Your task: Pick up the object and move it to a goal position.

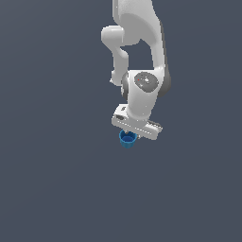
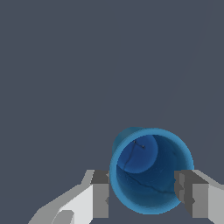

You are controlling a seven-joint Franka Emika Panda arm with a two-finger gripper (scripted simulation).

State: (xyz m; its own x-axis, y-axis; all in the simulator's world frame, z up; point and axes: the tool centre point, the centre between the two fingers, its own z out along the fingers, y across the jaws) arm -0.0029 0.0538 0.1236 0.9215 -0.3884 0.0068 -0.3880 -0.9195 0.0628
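Observation:
The object (image 2: 151,170) is a small blue cup with a darker hollow inside, and the wrist view looks straight down into its open mouth. My gripper (image 2: 143,192) is off-centre over it, with one grey finger pad (image 2: 100,192) over the rim and mouth and the other pad (image 2: 186,194) outside the cup. In the exterior view the object (image 1: 127,139) sits just under the white hand of the gripper (image 1: 131,133), whose fingertips show just below the hand, one at the cup's mouth and one to the right of the cup. The frames do not show whether the cup rests on the floor or hangs above it.
The white arm (image 1: 142,42) comes down from the top of the exterior view. A plain dark grey surface (image 1: 56,179) fills everything around it, and no other object shows.

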